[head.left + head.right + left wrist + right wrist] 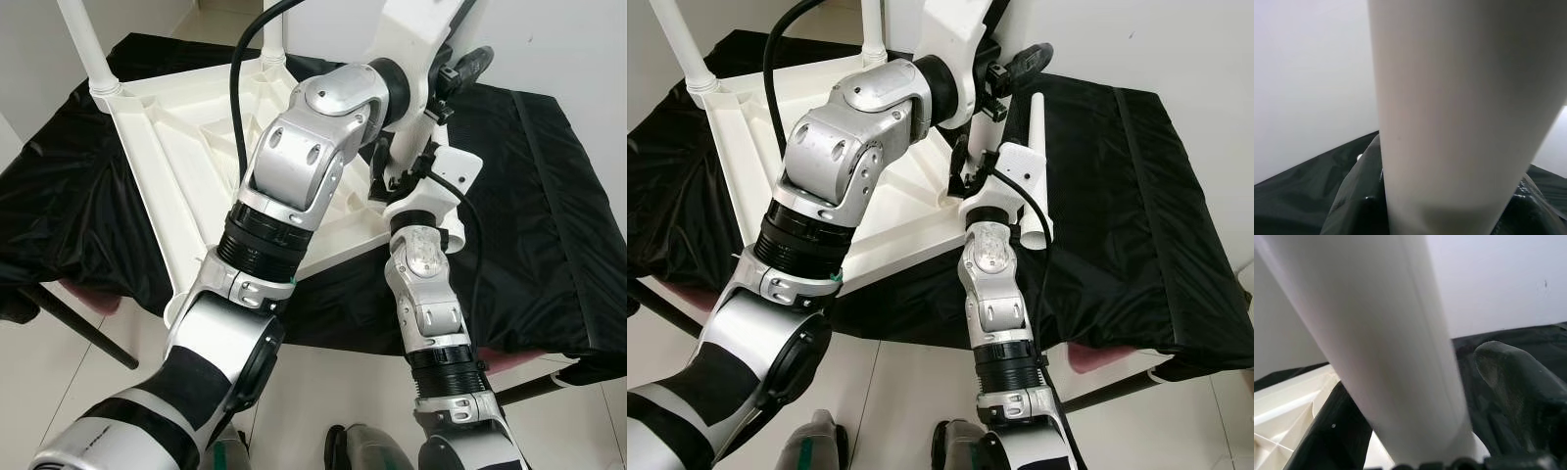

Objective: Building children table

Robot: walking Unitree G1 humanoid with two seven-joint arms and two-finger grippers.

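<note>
The right gripper's fingers (1508, 377) were closed round a white leg (1386, 347), one dark finger on each side of the tube. The left gripper's camera sat close against the same leg; its grip could not be told. Beyond lay the upturned tabletop (186, 137) on a black cloth (1136, 196): light, stiff, smooth plastic, best gripped mid-tube.

Upturned white tabletop (186, 137), two legs (83, 44) upright

No legible text, label or number anywhere.
</note>
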